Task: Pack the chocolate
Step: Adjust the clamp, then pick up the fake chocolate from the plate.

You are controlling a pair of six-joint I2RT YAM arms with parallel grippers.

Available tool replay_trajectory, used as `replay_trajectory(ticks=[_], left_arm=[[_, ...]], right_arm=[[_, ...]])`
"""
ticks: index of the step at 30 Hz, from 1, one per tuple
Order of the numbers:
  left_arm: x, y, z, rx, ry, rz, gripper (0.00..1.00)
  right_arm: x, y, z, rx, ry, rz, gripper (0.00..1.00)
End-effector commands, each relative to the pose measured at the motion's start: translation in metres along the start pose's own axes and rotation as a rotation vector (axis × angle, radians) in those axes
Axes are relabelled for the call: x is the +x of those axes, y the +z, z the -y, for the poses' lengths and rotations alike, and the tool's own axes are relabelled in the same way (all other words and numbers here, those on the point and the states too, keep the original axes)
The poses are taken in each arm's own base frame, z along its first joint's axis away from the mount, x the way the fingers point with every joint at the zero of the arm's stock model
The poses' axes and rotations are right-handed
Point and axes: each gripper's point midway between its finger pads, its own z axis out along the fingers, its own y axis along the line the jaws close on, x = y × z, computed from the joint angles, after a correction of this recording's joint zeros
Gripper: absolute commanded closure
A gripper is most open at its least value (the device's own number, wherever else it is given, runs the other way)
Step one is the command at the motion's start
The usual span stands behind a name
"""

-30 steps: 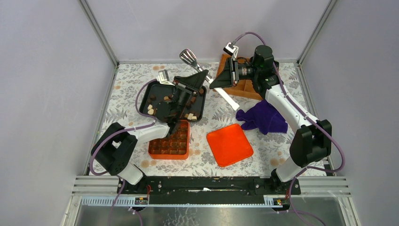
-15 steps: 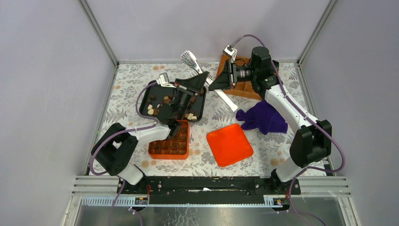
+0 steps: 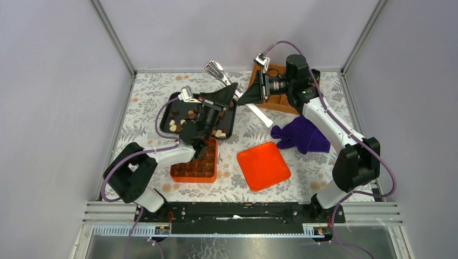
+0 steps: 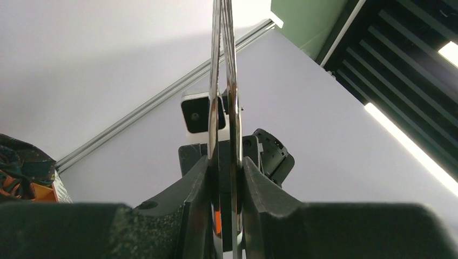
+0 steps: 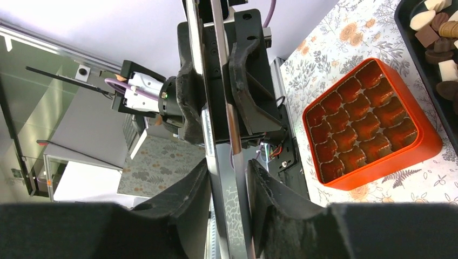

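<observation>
Counter (image 3: 140, 97) under me: white cloth printed with grey leaves and little orange blooms. There's the black tray (image 3: 164, 115), chocolate (image 3: 173, 126) in dark brown, tan and cream. Bright orange box (image 3: 178, 175), matching orange lid (image 3: 263, 165), deep purple cloth (image 3: 301, 136). My left hand (image 4: 226, 216) and right hand (image 5: 227, 211) are black, their tongs (image 4: 222, 81) shiny silver.
</observation>
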Motion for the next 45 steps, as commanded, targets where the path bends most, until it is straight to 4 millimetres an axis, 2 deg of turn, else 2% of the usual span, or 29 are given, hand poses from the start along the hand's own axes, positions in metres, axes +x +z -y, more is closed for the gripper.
replay_trajectory(ticks=[1,8,11,17,21,26,32,37,39,45], left_arm=[[-0.019,-0.001,0.018,0.045,0.008,0.090,0.68],[-0.020,-0.005,0.018,0.045,0.001,0.101,0.63],[-0.020,-0.006,0.018,0.048,0.001,0.098,0.50],[-0.025,-0.013,0.019,0.039,0.028,0.111,0.14],[-0.031,-0.028,0.010,-0.008,0.082,0.109,0.04],[-0.033,-0.059,-0.008,-0.104,0.182,0.061,0.01],[-0.031,-0.103,-0.038,-0.277,0.353,-0.080,0.02],[-0.035,-0.126,-0.039,-0.363,0.479,-0.192,0.02],[-0.039,-0.135,-0.048,-0.454,0.536,-0.247,0.01],[-0.068,-0.161,-0.070,-0.723,0.723,-0.397,0.01]], right_arm=[[-0.010,-0.003,-0.047,-0.055,-0.096,0.034,0.64],[-0.010,-0.003,-0.051,-0.087,-0.061,0.046,0.68],[-0.010,-0.003,-0.052,-0.091,-0.066,0.043,0.68],[-0.010,-0.007,-0.050,-0.076,-0.095,0.040,0.68],[-0.009,-0.010,-0.044,-0.050,-0.120,0.041,0.66],[-0.016,-0.025,-0.033,-0.006,-0.149,0.072,0.61],[-0.020,-0.047,-0.014,0.078,-0.195,0.110,0.53],[-0.015,-0.063,0.012,0.167,-0.199,0.119,0.52],[-0.014,-0.069,0.024,0.220,-0.224,0.118,0.52],[-0.007,-0.086,0.066,0.418,-0.300,0.061,0.50]])
